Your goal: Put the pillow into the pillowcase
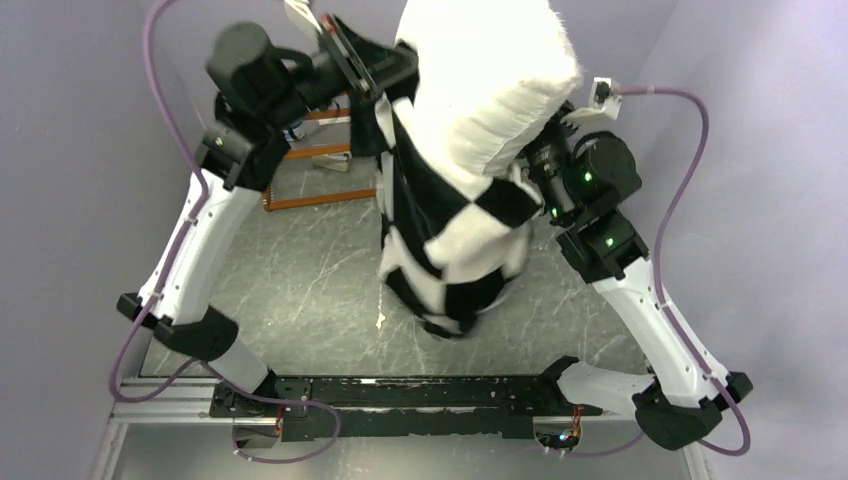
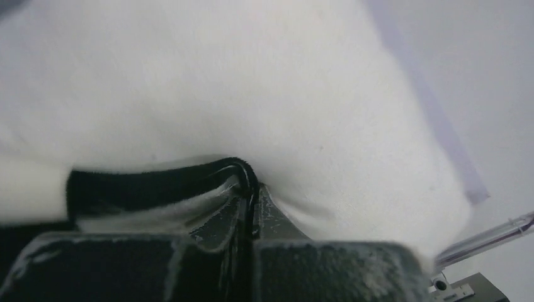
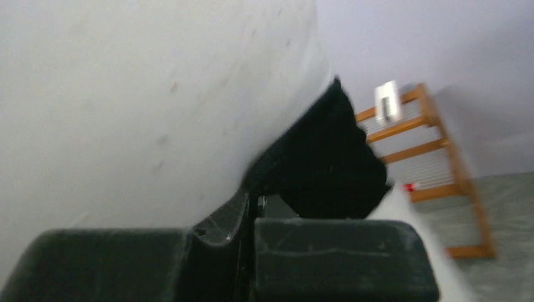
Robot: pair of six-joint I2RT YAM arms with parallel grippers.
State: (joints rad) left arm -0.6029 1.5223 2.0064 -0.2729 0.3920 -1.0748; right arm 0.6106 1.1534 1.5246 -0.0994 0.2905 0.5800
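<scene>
The plump white pillow (image 1: 490,80) stands on end, its top half sticking out of the black-and-white checkered pillowcase (image 1: 450,250). The case hangs above the table between both raised arms. My left gripper (image 1: 392,75) is shut on the case's rim at the upper left. In the left wrist view the left gripper (image 2: 254,184) pinches a black fold of the pillowcase (image 2: 145,185) against the pillow (image 2: 252,82). My right gripper (image 1: 548,135) is partly hidden behind the pillow. In the right wrist view the right gripper (image 3: 255,196) is shut on the black edge of the pillowcase (image 3: 327,163) beside the pillow (image 3: 126,94).
An orange wooden rack (image 1: 320,150) stands at the back left of the dark marbled table (image 1: 290,280), also visible as the rack (image 3: 441,138) in the right wrist view. Purple cables (image 1: 690,180) loop along both arms. Grey walls close in on both sides.
</scene>
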